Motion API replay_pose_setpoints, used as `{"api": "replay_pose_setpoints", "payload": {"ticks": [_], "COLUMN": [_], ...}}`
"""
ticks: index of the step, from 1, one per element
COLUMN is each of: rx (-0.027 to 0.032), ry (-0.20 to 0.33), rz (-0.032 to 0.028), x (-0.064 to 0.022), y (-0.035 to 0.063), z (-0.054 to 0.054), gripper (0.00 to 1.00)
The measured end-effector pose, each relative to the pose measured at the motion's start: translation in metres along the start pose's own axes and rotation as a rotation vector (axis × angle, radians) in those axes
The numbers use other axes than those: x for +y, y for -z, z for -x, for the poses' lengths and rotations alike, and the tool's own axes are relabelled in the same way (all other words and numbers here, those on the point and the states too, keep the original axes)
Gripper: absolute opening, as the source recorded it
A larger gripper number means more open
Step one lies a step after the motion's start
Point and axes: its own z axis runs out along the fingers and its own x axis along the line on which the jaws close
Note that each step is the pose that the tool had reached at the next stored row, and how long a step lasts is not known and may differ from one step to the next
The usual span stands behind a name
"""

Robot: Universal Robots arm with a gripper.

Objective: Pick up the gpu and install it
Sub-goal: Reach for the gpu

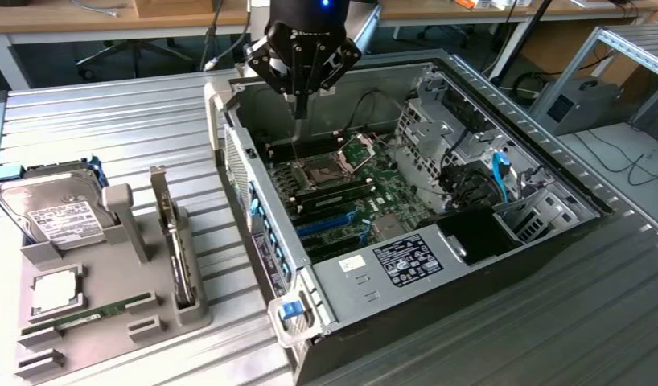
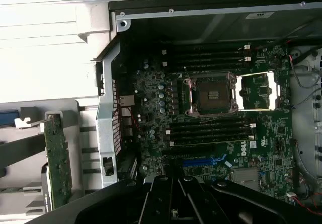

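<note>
Table (image 1: 104, 121): ribbed metal, workshop desks behind.
Case (image 1: 351, 277): open; pincer (image 1: 299, 112) above it, closed, empty.
Gpu (image 2: 58, 163): on edge in grey rack (image 1: 66, 338), well apart from pincer.
Grasp: we judge square top-edge pinch, straight lift.

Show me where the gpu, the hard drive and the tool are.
gpu (image 2: 56, 158): wrist view, on the green board face.
hard drive (image 1: 63, 219): exterior view, on its white label.
tool (image 1: 299, 111): exterior view, at its shut fingertips.
</note>
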Motion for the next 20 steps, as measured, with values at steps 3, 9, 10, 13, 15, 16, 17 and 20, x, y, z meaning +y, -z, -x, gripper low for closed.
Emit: {"api": "replay_pose_setpoints", "payload": {"ticks": [3, 9, 10, 13, 15, 16, 17, 20], "rx": [0.0000, 0.0000, 0.0000, 0.0000, 0.0001, 0.0000, 0.0000, 0.0000], "ry": [0.000, 0.000, 0.000, 0.000, 0.000, 0.000, 0.000, 0.000], "rz": [0.0000, 0.0000, 0.0000, 0.0000, 0.0000, 0.0000, 0.0000, 0.0000], "x": [0.0000, -0.0008, -0.0009, -0.0013, -0.0016, -0.0018, -0.0019, -0.0024], "y": [0.0000, 0.0003, 0.0003, 0.0005, 0.0006, 0.0007, 0.0007, 0.0009], "z": [0.000, -0.010, -0.012, -0.018, -0.022, -0.024, -0.026, -0.032], "gripper": [0.11, 0.11, 0.11, 0.11, 0.11, 0.11, 0.11, 0.11]}}
